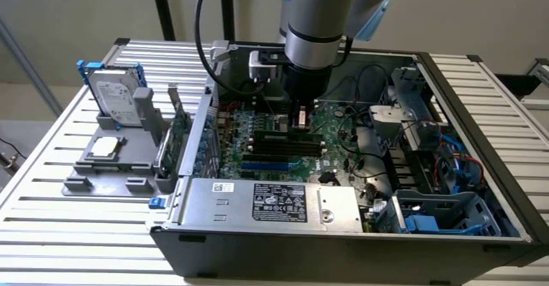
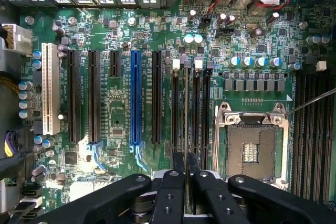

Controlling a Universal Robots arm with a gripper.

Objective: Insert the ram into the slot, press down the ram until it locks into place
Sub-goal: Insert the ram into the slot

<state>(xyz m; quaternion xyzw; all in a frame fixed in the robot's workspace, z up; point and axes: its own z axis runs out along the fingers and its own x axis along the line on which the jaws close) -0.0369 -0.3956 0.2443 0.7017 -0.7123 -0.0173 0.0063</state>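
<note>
We saw the black end effector nearly closed, pinching mid-length the thin green circuit-board ram along the narrow black plastic slot; we judged it light, stiff, fragile.

Thin green ram, upright on edge, set along a long black slot among parallel twins.

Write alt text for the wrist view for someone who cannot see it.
A black two-fingered gripper pinches a thin flat ram stick, seen edge-on, lined up with a row of long black memory slots on a large green motherboard. A blue expansion slot and an empty metal-framed processor socket flank that row.
</note>
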